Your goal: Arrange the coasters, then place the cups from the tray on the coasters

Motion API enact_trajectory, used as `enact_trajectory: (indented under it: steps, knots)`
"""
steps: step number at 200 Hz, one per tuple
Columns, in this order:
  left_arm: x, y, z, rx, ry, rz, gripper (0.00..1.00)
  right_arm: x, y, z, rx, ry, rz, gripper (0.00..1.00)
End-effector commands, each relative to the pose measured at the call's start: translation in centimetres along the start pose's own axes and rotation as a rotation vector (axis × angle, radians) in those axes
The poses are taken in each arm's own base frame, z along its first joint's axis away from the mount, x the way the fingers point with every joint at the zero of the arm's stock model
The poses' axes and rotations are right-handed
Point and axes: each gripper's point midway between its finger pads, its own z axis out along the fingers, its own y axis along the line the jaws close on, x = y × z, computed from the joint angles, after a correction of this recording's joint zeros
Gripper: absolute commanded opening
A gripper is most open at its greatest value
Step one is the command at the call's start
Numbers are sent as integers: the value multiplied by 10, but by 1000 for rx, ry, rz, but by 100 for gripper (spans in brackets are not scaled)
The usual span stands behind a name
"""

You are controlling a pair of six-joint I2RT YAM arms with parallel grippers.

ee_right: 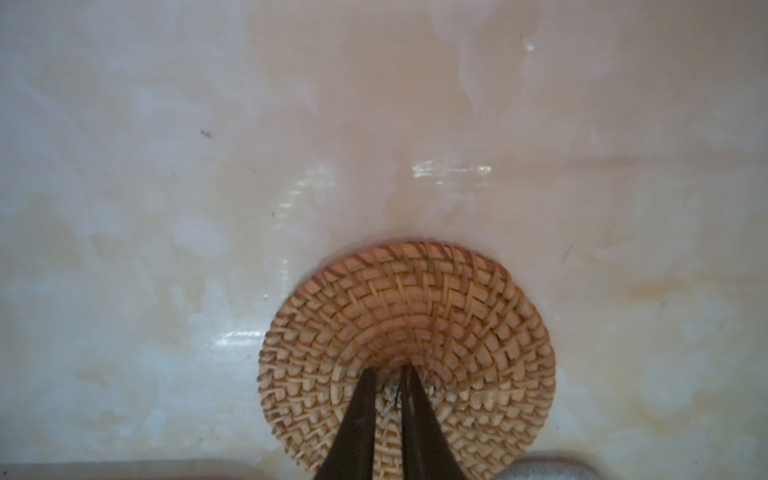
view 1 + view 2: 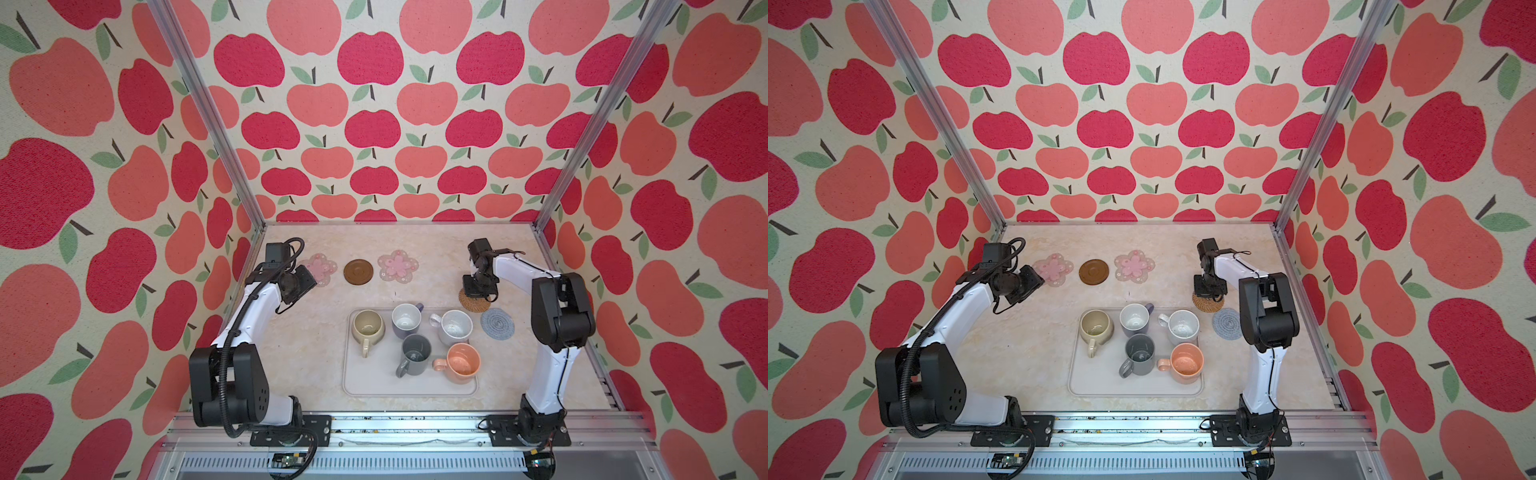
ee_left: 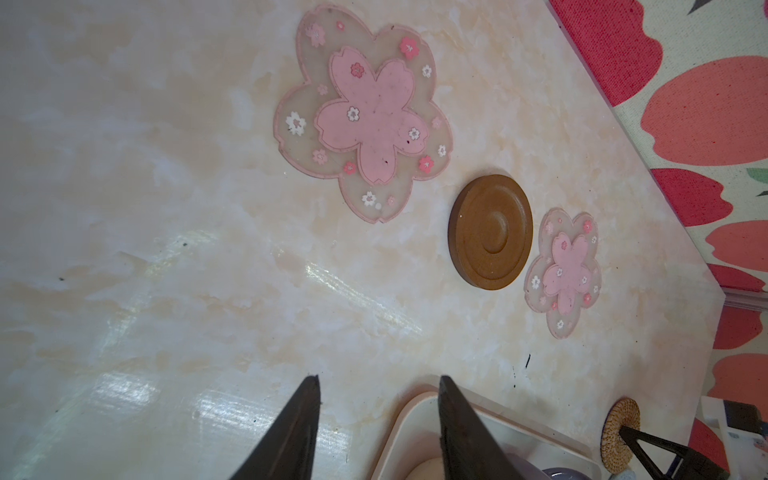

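Note:
Along the back of the table lie a pink flower coaster (image 2: 323,265), a dark brown disc coaster (image 2: 358,272) and a second pink flower coaster (image 2: 397,266). The tan rattan coaster (image 1: 415,303) sits right of the tray (image 2: 374,384), with the grey-blue knitted coaster (image 2: 497,323) just in front of it. My right gripper (image 1: 386,370) is shut, its tips resting on the rattan coaster's middle. My left gripper (image 3: 378,380) hangs open and empty above the table by the tray's corner (image 3: 415,399). The tray holds the beige (image 2: 368,326), lavender (image 2: 406,319), white speckled (image 2: 456,326), dark grey (image 2: 415,353) and peach (image 2: 462,362) cups.
Apple-patterned walls close in the table at the back and both sides. The arm bases stand on a metal rail along the front edge. Bare marble-look tabletop (image 2: 440,257) lies between the second flower coaster and my right arm.

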Motion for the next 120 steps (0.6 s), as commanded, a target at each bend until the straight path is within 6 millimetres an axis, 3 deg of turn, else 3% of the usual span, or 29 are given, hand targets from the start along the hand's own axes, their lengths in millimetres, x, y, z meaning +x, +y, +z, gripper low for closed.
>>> enact_trajectory:
  steps: [1, 49, 91, 120]
  knots:
    - [1, -7, -1, 31, 3, 4, 49, 45, -2, 16, 4, 138, 29, 15]
    - [5, -37, 16, 64, 71, 60, 49, 39, 4, -1, -12, 91, 25, 17]
    - [2, -75, 29, 87, 115, 154, 50, 4, 21, -39, -72, -38, -9, 32]
    - [0, -99, 42, 102, 149, 196, 50, -22, 35, -63, -121, -124, -26, 34]
